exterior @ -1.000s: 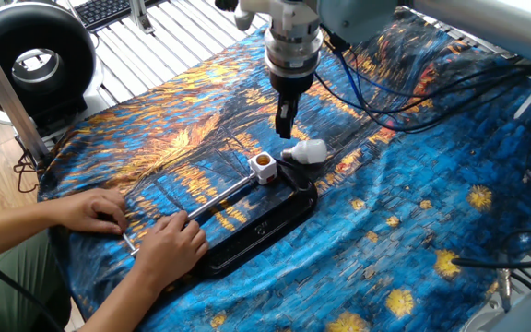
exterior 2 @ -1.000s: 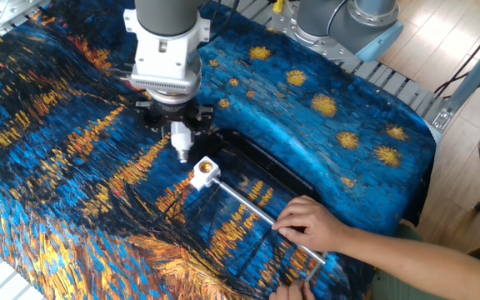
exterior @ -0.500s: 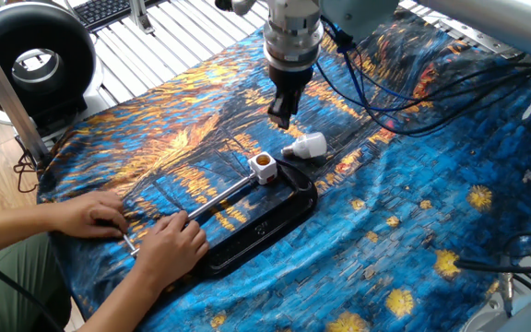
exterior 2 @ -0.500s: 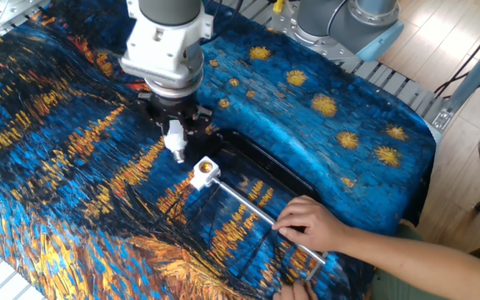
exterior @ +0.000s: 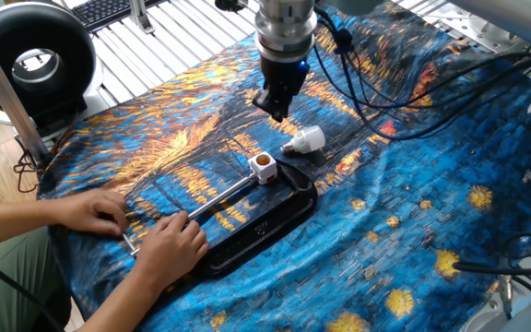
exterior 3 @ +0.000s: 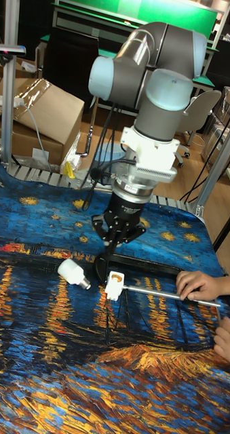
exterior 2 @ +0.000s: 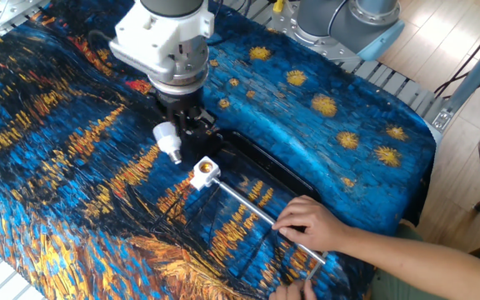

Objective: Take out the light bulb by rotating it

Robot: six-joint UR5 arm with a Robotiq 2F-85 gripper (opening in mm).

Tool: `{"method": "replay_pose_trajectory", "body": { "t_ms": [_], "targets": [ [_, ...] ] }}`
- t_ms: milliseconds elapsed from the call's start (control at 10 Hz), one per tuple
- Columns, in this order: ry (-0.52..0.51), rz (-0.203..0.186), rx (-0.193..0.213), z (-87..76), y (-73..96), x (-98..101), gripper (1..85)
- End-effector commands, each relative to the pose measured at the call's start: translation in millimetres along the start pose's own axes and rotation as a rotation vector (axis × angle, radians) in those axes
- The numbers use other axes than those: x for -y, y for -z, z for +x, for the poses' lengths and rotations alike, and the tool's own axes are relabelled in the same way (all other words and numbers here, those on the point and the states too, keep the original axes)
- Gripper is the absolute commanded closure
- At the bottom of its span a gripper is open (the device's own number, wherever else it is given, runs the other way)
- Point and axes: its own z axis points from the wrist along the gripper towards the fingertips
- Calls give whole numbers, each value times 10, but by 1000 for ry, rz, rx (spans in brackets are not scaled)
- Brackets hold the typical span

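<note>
Light bulb (exterior: 306,140), out of the white socket (exterior: 264,166), lies on its side on the painted cloth (exterior: 413,212) covering the table, just right of centre frame in one fixed view and left of the socket in the tall fixed view (exterior 3: 73,272). Gripper (exterior: 275,104) hangs above and apart from the bulb, holding nothing; its fingers are nearly closed. Two human hands, one (exterior: 92,212) and the other (exterior: 170,246), at lower left steady the metal rod (exterior: 219,195) joined to the socket above a black tray (exterior: 265,226).
</note>
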Motion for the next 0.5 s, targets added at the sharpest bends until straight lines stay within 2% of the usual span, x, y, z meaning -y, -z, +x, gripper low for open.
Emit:
{"method": "replay_pose_trajectory", "body": {
  "t_ms": [0, 200, 400],
  "targets": [
    [-135, -83, -26, -11, -11, -229, 803],
    [-121, -68, -29, 8, -22, -187, 830],
    [-92, -30, -20, -33, -61, -116, 837]
  ]
}}
